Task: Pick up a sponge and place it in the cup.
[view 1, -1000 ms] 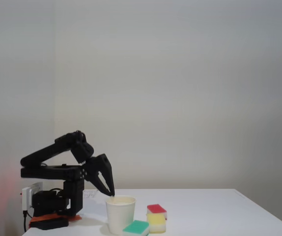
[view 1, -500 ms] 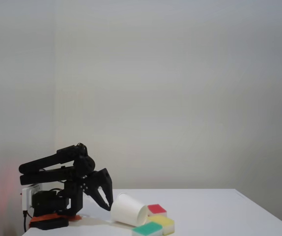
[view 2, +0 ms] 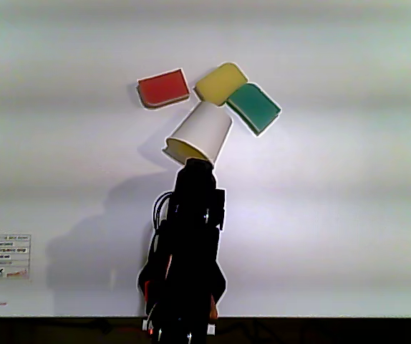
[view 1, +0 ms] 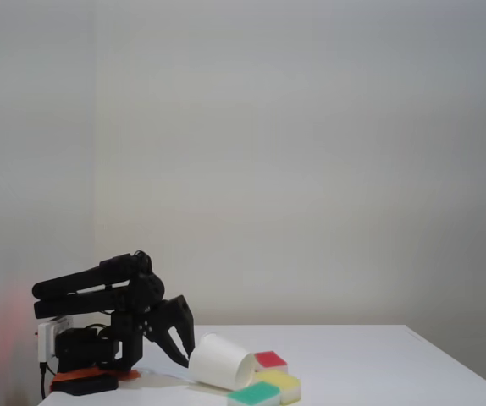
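Observation:
The white paper cup point(view 1: 222, 362) point(view 2: 200, 133) lies tipped over, its far end resting against the sponges and its wider end toward the arm. The pale-yellow sponge point(view 1: 284, 385) point(view 2: 220, 82) lies on the table just beyond the cup, between a red-topped sponge point(view 1: 269, 360) point(view 2: 163, 89) and a green-topped sponge point(view 1: 256, 394) point(view 2: 254, 107). My gripper point(view 1: 184, 348) point(view 2: 195, 166) sits low at the cup's near end, with its fingers slightly apart and nothing between them. Whether a fingertip touches the cup's rim is not clear.
The black arm is folded low over its base point(view 1: 91, 355) at the table's left in the fixed view. A small label sheet point(view 2: 3, 254) lies beside the base. White table surface point(view 1: 378, 364) stretches right of the sponges.
The cup stood upright one second ago and has toppled toward the sponges, pushing them. The arm has drawn back and lowered. Since half a second ago little has moved.

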Robot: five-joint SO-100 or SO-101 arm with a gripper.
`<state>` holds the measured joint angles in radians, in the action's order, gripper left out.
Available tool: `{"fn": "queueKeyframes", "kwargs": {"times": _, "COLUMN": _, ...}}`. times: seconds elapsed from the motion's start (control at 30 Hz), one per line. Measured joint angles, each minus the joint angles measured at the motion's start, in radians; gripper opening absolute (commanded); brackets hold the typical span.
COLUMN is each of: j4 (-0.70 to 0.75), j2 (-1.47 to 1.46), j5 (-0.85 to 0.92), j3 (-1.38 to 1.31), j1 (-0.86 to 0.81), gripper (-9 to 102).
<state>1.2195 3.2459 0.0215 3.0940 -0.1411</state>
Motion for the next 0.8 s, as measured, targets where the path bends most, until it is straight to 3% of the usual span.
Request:
{"fn": "queueKeyframes", "kwargs": {"times": 0.23, "j4": 0.087, "j2": 0.0, "j5": 0.002, "j3": 0.002, "j1": 0.0, "gripper": 0}}
{"fn": "queueKeyframes", "kwargs": {"times": 0.8, "j4": 0.101, "j2": 0.008, "j5": 0.003, "j3": 0.002, "j1": -0.014, "gripper": 0}}
